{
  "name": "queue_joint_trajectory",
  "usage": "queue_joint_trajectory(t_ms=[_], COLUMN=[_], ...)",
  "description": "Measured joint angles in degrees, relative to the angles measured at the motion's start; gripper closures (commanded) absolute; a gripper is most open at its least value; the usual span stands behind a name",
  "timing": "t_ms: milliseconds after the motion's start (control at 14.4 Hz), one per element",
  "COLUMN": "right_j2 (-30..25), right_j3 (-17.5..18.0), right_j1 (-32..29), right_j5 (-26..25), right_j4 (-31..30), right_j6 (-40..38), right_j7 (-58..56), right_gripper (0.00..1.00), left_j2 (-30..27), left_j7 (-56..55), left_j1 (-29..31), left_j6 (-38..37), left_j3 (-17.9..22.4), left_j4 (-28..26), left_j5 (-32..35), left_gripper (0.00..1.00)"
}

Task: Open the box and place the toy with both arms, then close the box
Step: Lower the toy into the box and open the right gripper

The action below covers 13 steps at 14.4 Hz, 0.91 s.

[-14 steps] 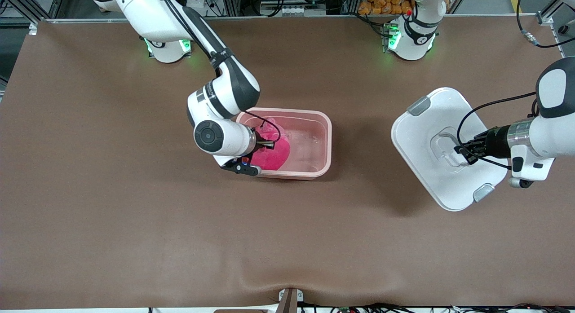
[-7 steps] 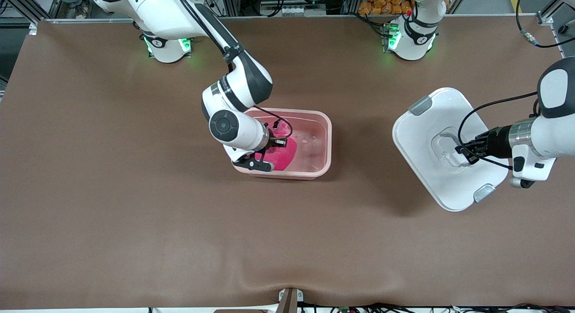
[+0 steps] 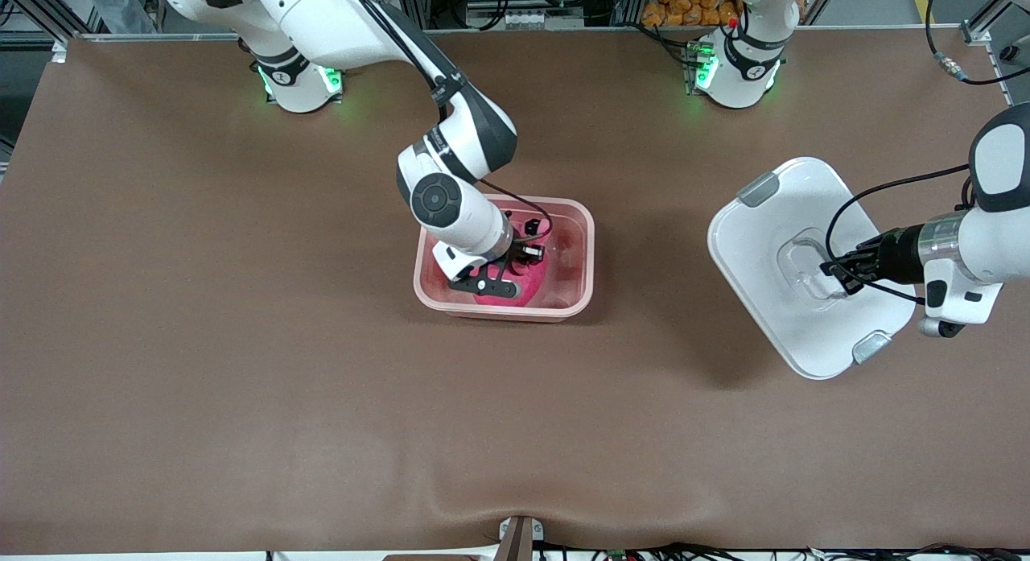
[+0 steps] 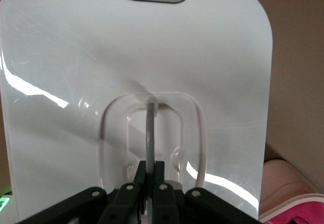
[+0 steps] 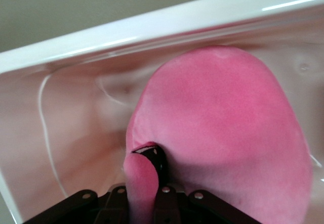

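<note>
A hot-pink plush toy (image 3: 505, 286) hangs inside the open translucent pink box (image 3: 581, 255), which sits near the middle of the brown table (image 3: 201, 344), and the right gripper (image 3: 515, 265) reaches down into the box with its fingers pinched tight on a fold of the toy's fabric. The box's white lid (image 3: 764, 247) is off and held tilted above the table toward the left arm's end, well apart from the box. The left gripper (image 3: 835, 270) has its fingers clamped narrowly on the thin grey handle (image 4: 150, 133) in the lid's recessed centre.
</note>
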Motion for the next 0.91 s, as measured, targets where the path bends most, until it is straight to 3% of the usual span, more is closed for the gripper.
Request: queue_joint_trajectory(t_ms=[557,627,697,766,836,906], right_j2=[2.4,2.8,3.2,3.4,3.5,3.5], right_j3=[0.1,0.1,0.1,0.1,0.1,0.0], right_j1=[3.1,3.7,4.3,4.8,5.0,5.0], right_j5=[0.0,0.0,-0.1,-0.1,-0.1,-0.1], right_j4=[0.1,0.1,0.1,0.1,0.1,0.2], right_j6=[6.2,7.3,8.1,8.6,8.8,8.8], right_j7=[-0.1,-0.1,-0.1,-0.1,-0.1,-0.1], right_gripper=[0.94,0.82,0.54,0.12,0.00,0.00], left_j2=[0.0,0.0,0.0,0.0,0.0,0.0], left_j7=[1.0,1.2,1.5,1.8,2.1,2.2], left_j1=[0.3,0.5,0.7,0.9,1.1,1.2], left_j6=[0.0,0.0,0.0,0.0,0.0,0.0], left_j3=[0.0,0.0,0.0,0.0,0.0,0.0], left_j4=[0.0,0.0,0.0,0.0,0.0,0.0], left_j5=[0.0,0.0,0.0,0.0,0.0,0.0], left_gripper=[1.00,1.00,1.00,1.00,1.00,1.00])
